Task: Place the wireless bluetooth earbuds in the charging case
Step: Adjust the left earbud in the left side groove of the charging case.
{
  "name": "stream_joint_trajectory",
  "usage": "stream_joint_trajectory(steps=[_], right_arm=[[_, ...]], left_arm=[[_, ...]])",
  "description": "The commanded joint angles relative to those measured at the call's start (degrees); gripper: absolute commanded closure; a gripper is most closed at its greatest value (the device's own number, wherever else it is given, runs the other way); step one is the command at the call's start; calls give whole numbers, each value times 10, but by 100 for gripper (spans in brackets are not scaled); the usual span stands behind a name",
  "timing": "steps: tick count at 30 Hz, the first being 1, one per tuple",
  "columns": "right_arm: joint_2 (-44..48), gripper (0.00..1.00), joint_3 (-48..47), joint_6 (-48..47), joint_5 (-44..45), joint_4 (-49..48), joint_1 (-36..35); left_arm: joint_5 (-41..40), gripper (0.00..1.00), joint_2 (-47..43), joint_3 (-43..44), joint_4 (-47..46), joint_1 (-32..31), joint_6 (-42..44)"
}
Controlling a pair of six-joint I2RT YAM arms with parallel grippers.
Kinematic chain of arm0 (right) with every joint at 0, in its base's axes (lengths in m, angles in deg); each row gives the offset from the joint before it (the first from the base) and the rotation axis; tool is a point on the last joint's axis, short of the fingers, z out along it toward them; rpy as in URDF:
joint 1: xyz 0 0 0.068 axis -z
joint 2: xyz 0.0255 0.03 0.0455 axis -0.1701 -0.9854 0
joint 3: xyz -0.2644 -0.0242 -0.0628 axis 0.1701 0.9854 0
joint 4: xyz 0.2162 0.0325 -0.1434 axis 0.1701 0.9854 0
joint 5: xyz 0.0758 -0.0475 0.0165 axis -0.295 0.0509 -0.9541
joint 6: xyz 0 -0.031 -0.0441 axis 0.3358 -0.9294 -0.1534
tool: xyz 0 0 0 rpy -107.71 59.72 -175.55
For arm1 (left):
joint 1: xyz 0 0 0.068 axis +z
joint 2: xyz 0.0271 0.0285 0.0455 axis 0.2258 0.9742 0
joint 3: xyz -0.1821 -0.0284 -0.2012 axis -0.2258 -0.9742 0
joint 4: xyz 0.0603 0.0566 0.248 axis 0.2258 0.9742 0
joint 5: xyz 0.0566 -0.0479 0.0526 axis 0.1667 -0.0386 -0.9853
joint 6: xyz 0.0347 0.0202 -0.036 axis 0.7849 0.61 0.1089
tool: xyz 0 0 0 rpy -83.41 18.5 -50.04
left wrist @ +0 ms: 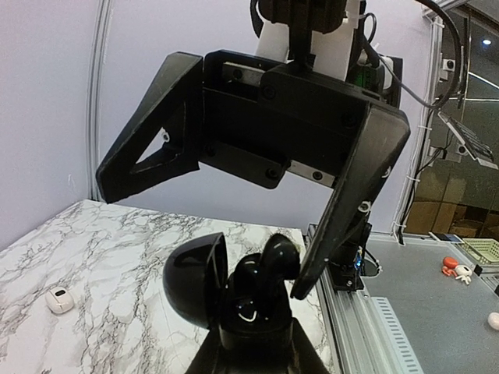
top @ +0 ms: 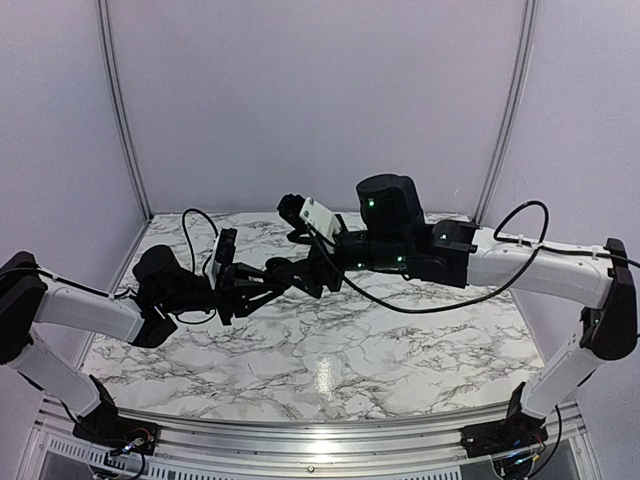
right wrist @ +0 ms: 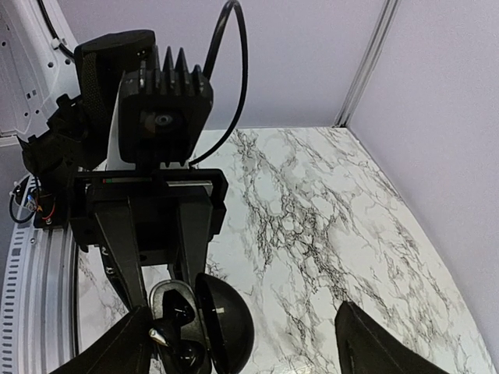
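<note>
While the left gripper is clamped on the base of the black charging case, holding it in the air above the marble table, the case's lid stands open, tipped away to one side of its fingers. One earbud pokes up out of the case's well, not fully seated. Facing it from the right side, the right gripper has its jaws spread wide with nothing held. The earbud sits just inside one of its fingertips, and whether they touch I cannot tell. A second dark rounded shape lies lower in the case, and I cannot tell whether it is the other earbud
</note>
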Motion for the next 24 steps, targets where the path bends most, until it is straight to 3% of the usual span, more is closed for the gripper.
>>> stream_joint_trajectory(steps=[1,24], right_arm=[[-10,20,-31,19,-3,-4,6],[-56,24,-60,33,-24,20,7]], left_arm=[[-9,100,-4,-1,-13,-5,21],[-17,100,-17,0,18,-11,55]])
